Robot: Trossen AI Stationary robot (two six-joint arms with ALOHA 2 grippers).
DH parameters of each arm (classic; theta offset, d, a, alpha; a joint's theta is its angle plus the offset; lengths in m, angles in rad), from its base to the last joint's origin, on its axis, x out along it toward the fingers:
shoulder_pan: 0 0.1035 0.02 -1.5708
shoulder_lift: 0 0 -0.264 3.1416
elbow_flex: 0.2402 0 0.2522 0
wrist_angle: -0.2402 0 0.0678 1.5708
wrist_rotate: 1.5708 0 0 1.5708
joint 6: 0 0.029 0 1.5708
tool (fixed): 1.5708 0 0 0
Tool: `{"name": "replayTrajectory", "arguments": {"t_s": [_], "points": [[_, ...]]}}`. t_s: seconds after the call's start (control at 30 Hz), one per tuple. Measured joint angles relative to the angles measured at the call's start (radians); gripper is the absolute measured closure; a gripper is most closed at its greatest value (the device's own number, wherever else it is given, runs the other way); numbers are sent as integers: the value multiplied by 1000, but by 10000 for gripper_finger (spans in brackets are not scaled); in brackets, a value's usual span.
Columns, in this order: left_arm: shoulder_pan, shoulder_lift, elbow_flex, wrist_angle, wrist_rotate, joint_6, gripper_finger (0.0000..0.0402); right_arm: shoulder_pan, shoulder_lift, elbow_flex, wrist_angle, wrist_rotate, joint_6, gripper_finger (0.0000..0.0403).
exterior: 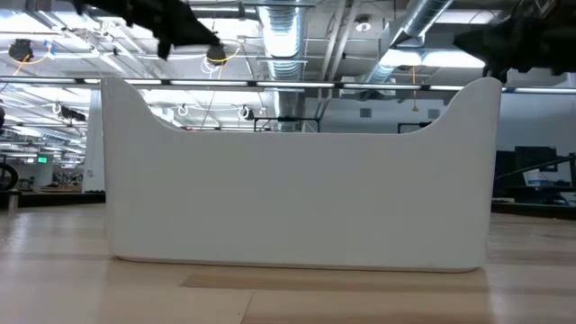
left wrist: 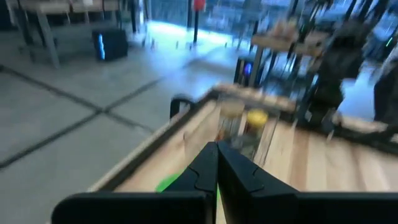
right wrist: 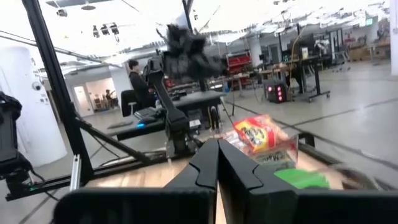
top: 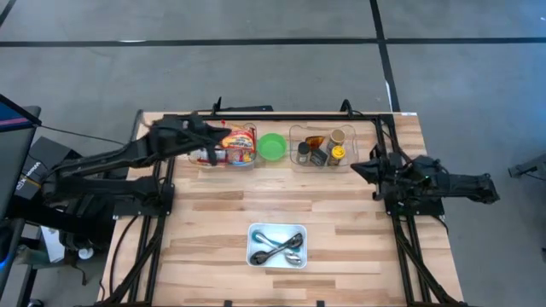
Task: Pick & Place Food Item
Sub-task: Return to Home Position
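- Left gripper [top: 223,136] first: in its wrist view we see the two fingers pressed flat together with nothing pinched between them, so it's closed and empty. It hangs above the far edge of the table [top: 213,230], not touching anything.
- Right under its tip is the left bin [top: 223,164]. The noodle pack [top: 240,141] lies inside that bin, just past the fingertips and clear of them. Other packets are in there too, but we can't read them.
- Further along the way this gripper points comes the green bowl [top: 272,147], just beside the left bin. After that comes the right bin [top: 322,167], holding a few jars [top: 328,149], one with a yellow cap.
- Right gripper [top: 358,167]: also closed on nothing, with its fingers meeting in a tight point in its wrist view. It sits just beside the right bin's near corner, tip facing the left gripper across the bins.
- From the right gripper, the noodle pack is ahead, just past the bowl.
- The white bin [top: 276,227] is on the near side of the table, well apart from both grippers and roughly between them sideways. Two spoons [top: 277,247] lie in it, one dark and one silver.
- The low view is pretty much all white bin wall, with dark arm parts up above its rim.
- A person [right wrist: 135,78] shows in the room far beyond the left arm, in the right wrist view.
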Motion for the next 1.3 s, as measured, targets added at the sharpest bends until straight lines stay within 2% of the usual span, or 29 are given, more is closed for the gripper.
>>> {"name": "replayTrajectory", "arguments": {"t_s": [0.13,0.63,0.77,1.2,1.3], "points": [[0,-129,0,-32,1,7,402,0,0,-28,3,0,7,402],[0,-554,0,-349,-6,1,402,0,1,-66,10,0,16,402],[0,-633,0,-396,-7,-2,402,-1,1,-123,51,0,9,402],[0,-842,0,-484,-49,-17,402,-3,2,-122,-25,1,0,402],[0,-849,6,-510,-55,-20,402,-3,6,-122,-26,1,-1,402]]}}
